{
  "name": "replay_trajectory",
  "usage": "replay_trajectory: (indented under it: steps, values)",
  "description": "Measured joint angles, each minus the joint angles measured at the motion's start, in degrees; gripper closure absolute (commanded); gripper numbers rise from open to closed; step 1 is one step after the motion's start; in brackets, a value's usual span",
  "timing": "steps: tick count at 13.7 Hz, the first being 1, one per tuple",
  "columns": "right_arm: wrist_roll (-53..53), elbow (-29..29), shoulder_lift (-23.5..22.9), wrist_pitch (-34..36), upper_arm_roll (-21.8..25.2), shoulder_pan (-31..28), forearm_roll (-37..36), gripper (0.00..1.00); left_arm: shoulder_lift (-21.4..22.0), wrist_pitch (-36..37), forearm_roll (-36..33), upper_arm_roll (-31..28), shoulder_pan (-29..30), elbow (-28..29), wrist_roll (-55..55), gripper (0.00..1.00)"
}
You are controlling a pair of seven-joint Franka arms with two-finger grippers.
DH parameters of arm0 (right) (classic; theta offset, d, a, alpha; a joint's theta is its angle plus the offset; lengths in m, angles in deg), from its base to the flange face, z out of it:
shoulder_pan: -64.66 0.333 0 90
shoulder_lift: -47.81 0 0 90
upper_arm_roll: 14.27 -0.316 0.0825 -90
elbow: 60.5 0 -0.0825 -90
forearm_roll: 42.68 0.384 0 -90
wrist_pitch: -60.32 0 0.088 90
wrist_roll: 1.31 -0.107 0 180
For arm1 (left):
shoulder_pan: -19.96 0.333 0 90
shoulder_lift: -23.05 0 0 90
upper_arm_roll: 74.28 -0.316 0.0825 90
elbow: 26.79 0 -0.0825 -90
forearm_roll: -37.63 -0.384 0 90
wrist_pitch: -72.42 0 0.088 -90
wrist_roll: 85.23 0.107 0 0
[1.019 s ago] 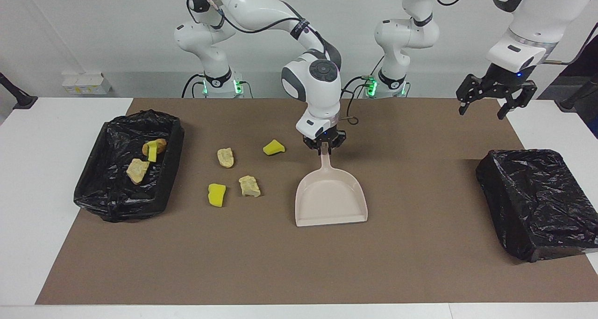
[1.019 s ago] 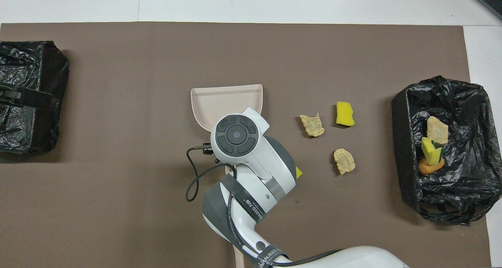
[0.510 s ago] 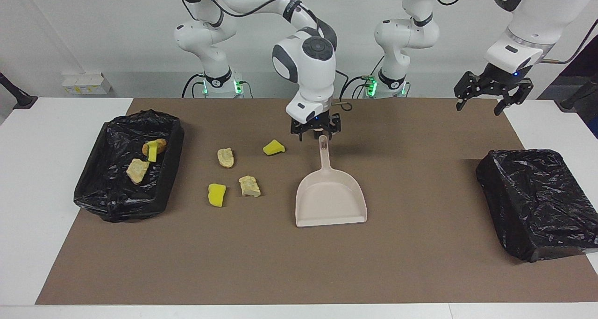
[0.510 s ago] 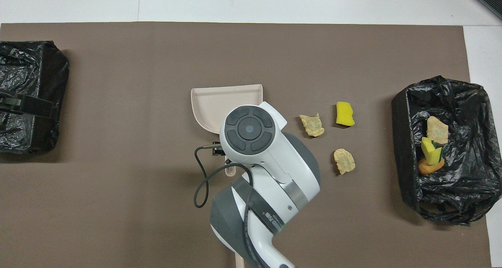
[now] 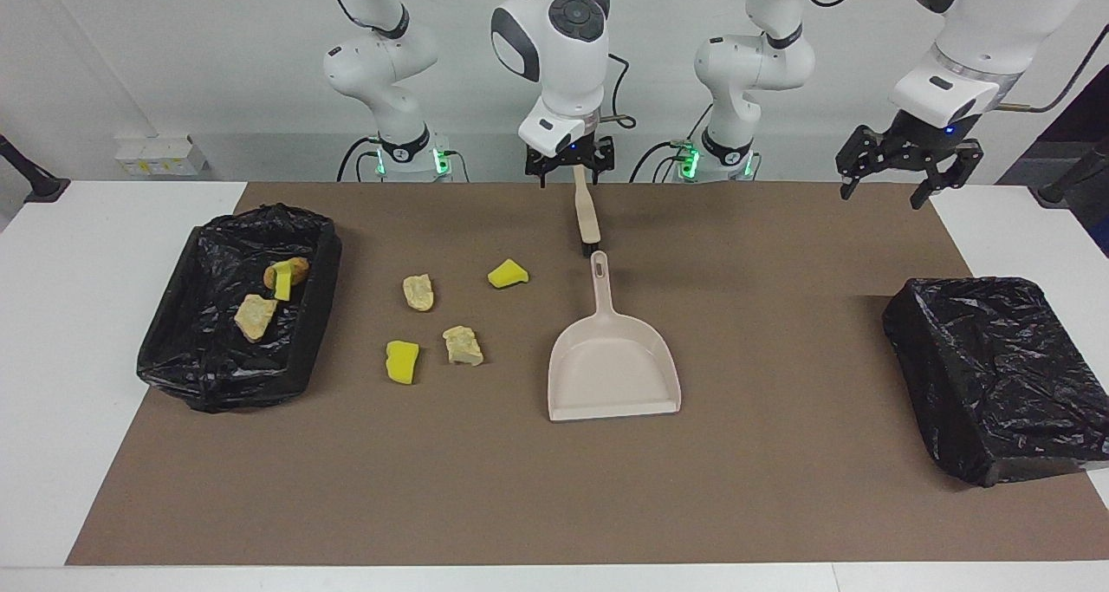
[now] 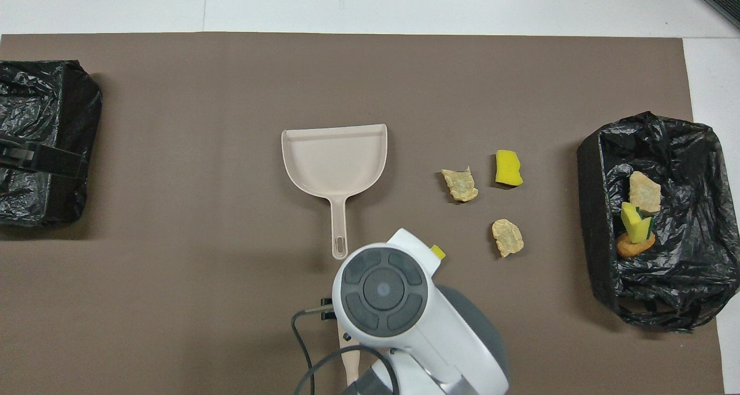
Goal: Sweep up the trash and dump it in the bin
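Dustpan lying flat and unheld on the brown mat, its pan empty and its handle pointing toward the robots. Right gripper raised over the mat's edge nearest the robots, fingers spread wide and holding nothing; a brush lies on the mat just beneath them, between the fingers and the tip of the dustpan handle. Left gripper waiting in the air at the left arm's end of the table, fingers likewise fully apart and empty, over the mat's corner.

Containers: an open black-lined bin at the right arm's end holds three pieces of trash, a beige lump, a yellow sponge piece standing upright, and a tan-orange piece touching it. A second black bag-covered bin, below the left gripper's fingers, shows no contents.

Four pieces of loose trash lie on the mat between the dustpan and the open bin: two yellow sponge pieces and two beige lumps.
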State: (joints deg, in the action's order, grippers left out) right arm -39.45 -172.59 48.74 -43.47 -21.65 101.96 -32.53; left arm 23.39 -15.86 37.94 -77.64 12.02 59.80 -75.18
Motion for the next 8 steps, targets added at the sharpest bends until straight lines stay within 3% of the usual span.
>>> replay_trajectory:
  steps: [3, 8]
  values:
    - [-0.86, -9.69, 4.53, -5.07, -0.07, 4.99, 2.69, 0.00, 0.03, 0.14, 0.00, 0.02, 0.00, 0.00, 0.00, 0.00]
    - [-4.74, -21.53, 5.85, -15.02, -0.28, 14.98, 2.89, 0.00, -0.01, 0.00, 0.04, 0.44, -0.19, 0.40, -0.14, 0.00]
